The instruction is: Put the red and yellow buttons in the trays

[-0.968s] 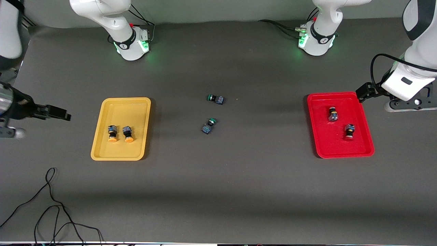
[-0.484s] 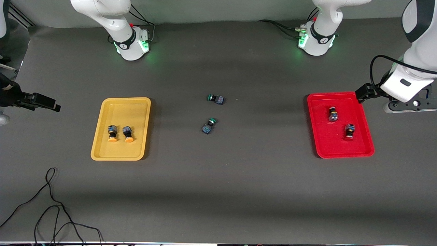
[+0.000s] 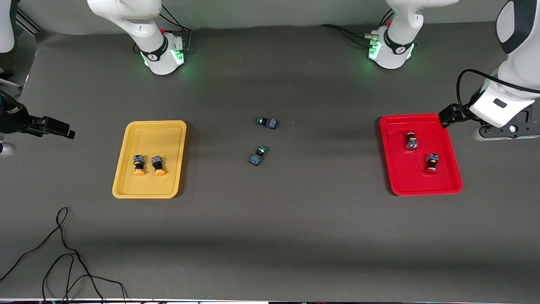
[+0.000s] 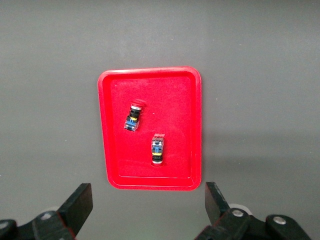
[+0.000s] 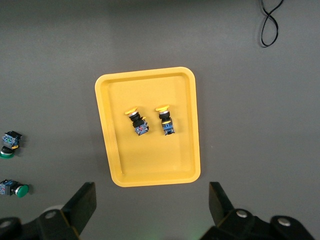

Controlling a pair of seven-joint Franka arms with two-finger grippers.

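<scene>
In the yellow tray (image 3: 126,177), toward the right arm's end of the bench (image 3: 270,236), lie two yellow buttons (image 3: 138,164), side by side. Two red buttons (image 3: 411,140) lie in the red tray (image 3: 390,177) at the left arm's end. Two green buttons (image 3: 258,155) sit on the bench between the trays. The job looks done. The left claw (image 4: 148,207) and the right claw (image 5: 152,207) are both open and empty, up beside their trays. The buttons look tiny, light and hard, best pinched across the body.

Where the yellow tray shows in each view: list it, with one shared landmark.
Front view: yellow tray lies toward the right arm's end of the table.
Left wrist view: not in it.
Right wrist view: mid-picture, past the open right gripper.
Shared landmark: two yellow-capped buttons in it.
</scene>
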